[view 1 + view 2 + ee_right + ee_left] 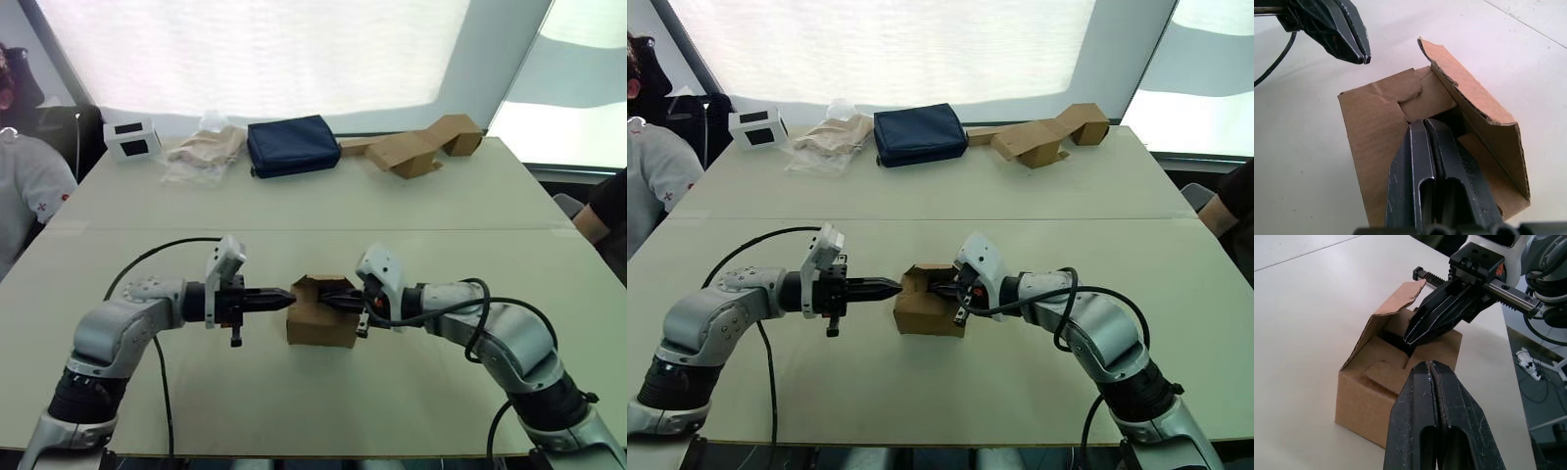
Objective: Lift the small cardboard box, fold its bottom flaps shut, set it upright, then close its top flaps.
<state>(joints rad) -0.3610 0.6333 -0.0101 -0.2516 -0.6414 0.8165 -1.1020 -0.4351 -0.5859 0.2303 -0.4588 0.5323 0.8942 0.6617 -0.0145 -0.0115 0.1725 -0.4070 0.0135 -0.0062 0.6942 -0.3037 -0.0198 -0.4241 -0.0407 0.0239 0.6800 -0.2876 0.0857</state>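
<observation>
The small cardboard box stands upright on the table between my two arms. Its top flaps are mostly folded down, while one flap on the far side still stands up. My right gripper is shut, and its tips press down into the box top where the folded flaps meet. My left gripper is also shut and empty. It points at the box's upper left edge, just short of it. The bottom flaps are hidden under the box.
Along the far edge lie a white box with dark windows, a plastic bag of beige material, a navy pouch and bent cardboard pieces. A person sits at the left. Another person's arm is at the right.
</observation>
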